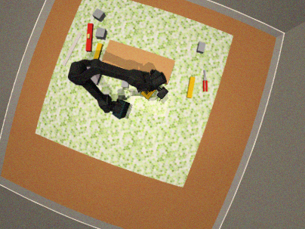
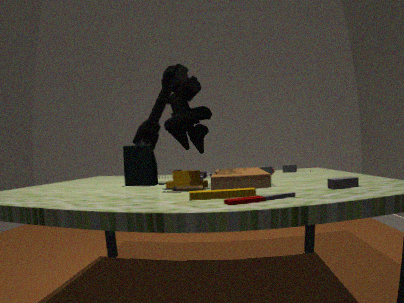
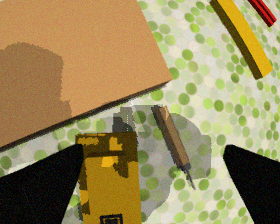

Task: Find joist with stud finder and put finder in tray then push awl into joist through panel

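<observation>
Green and white dots cover the bench [image 1: 151, 154] [image 2: 200, 221] [image 3: 240, 115], a four-cornered slab with striped sides in the exterior view. Four grey blocks are visible from above: two [image 1: 99, 14] [image 1: 100, 33] near the upper-left corner, one [image 1: 201, 47] toward the upper-right corner, and one [image 1: 125, 84] between the arm's links.

Two plain yellow bars lie flat, one [image 1: 98, 51] beside the panel's left end, the other [image 1: 191, 87] [image 2: 222, 194] [image 3: 245, 40] toward the right edge. Just beside that second bar is one tool with a pair of red handles [image 1: 204, 85] [image 2: 245, 199] [image 3: 262, 12] and a grey metal-looking tip. One red level [image 1: 89, 41] and one thin pale strip [image 1: 72, 49] lie along the left edge.

One floor panel [image 1: 140, 56] [image 2: 241, 179] [image 3: 95, 50], a smooth tan rectangular slab, sits toward the upper edge, with the arm's shadow across it. One boxy yellow stud finder [image 1: 148, 94] [image 2: 187, 180] [image 3: 112, 185] rests on the bench near the panel's lower side. One awl [image 3: 171, 137], with a flat-sided brown wood-like handle and a narrow dark point, lies on its side between the stud finder and the right fingertip in the wrist view.

One grey tray [image 1: 97, 78] shows only partly under the arm; its contents cannot be told. The end effector [image 1: 155, 91] [image 2: 195, 150] [image 3: 156, 152] is spread wide, gripping nothing, above the stud finder and awl.
</observation>
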Tool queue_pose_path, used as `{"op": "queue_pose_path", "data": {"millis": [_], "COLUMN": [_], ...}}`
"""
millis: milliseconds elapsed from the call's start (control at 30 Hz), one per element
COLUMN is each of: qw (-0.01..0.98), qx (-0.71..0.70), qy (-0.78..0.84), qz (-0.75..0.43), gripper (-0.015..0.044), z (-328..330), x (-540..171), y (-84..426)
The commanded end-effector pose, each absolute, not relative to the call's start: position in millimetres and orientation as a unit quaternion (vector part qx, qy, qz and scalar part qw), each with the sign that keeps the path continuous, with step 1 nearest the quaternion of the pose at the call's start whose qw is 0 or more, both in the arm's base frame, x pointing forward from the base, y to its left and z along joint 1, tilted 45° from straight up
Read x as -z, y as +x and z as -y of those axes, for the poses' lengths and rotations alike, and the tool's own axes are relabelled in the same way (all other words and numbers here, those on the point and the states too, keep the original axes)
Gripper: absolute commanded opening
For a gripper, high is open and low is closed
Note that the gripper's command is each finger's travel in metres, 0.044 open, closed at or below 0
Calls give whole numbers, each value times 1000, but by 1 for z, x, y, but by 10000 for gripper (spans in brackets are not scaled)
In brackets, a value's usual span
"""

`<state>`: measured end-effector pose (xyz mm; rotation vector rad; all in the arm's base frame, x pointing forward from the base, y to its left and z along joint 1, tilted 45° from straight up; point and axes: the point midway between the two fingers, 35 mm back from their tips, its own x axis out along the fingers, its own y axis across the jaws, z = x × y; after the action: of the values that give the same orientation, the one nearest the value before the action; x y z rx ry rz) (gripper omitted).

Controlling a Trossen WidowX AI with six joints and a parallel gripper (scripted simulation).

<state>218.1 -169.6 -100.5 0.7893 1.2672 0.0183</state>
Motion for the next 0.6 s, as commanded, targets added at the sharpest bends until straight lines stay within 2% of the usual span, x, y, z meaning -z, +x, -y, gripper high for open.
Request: {"op": "queue_pose_path", "data": {"millis": [0,567], "qw": [703,702], "qx": [-89,-93], "qy": [392,394], "qz": [-586,-586], "gripper": [440,440], "z": [120,111], "x": [111,106], "y": [199,192]}}
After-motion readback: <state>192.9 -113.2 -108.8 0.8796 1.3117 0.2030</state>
